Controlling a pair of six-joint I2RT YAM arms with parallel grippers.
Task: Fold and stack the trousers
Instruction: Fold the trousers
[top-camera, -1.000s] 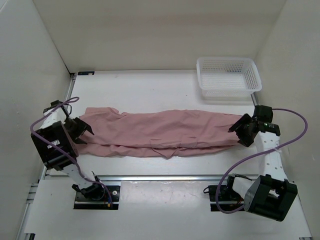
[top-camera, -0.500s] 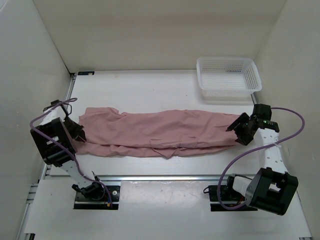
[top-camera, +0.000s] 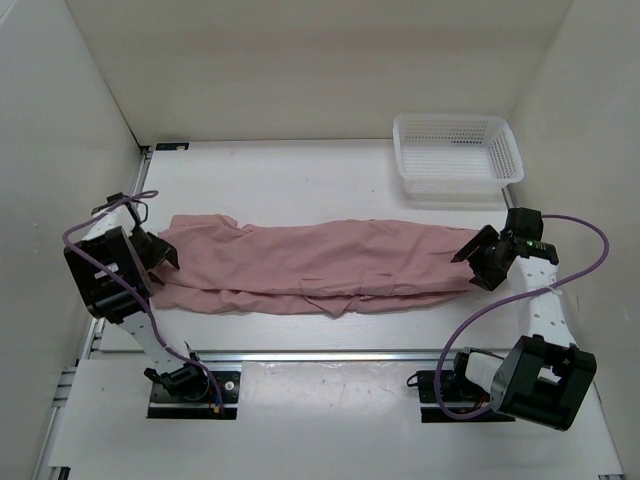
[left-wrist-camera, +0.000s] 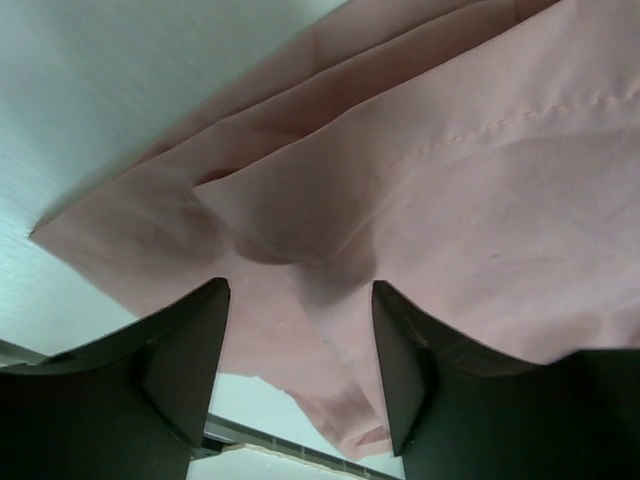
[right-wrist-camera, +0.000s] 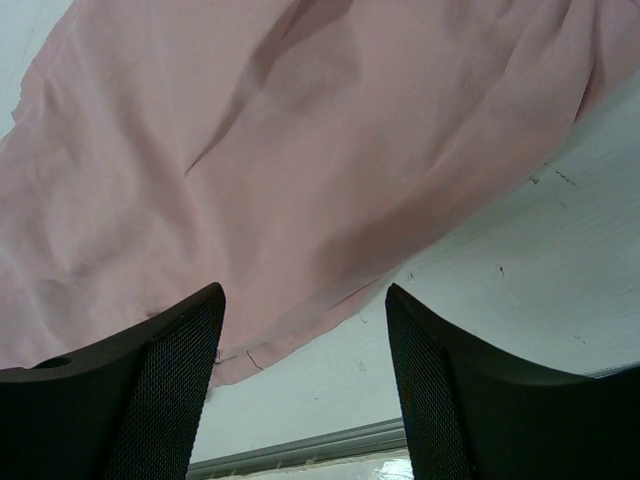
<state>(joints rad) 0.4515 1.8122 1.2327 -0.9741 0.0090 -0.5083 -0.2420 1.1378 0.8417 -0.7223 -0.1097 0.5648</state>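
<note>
The dusty-pink trousers (top-camera: 320, 265) lie stretched out lengthwise across the middle of the white table, wrinkled, with the layers overlapping. My left gripper (top-camera: 163, 255) is at their left end. In the left wrist view it (left-wrist-camera: 300, 290) stands open over the trousers (left-wrist-camera: 450, 150), and a fold of cloth runs loose between the dark fingers (left-wrist-camera: 190, 360). My right gripper (top-camera: 468, 257) is at the right end. In the right wrist view it (right-wrist-camera: 302, 292) is open too, with the hem of the trousers (right-wrist-camera: 250, 130) reaching in between the mesh-faced fingers (right-wrist-camera: 160, 380), touching neither.
A white mesh basket (top-camera: 458, 184) stands at the back right corner, with nothing visible inside. White walls enclose the table on three sides. A metal rail (top-camera: 320, 355) runs along the near edge in front of the arm bases.
My left gripper drew back to the left with its jaws closer together, then returned to the cloth's left end with them apart. The right gripper shifted slightly toward the cloth.
</note>
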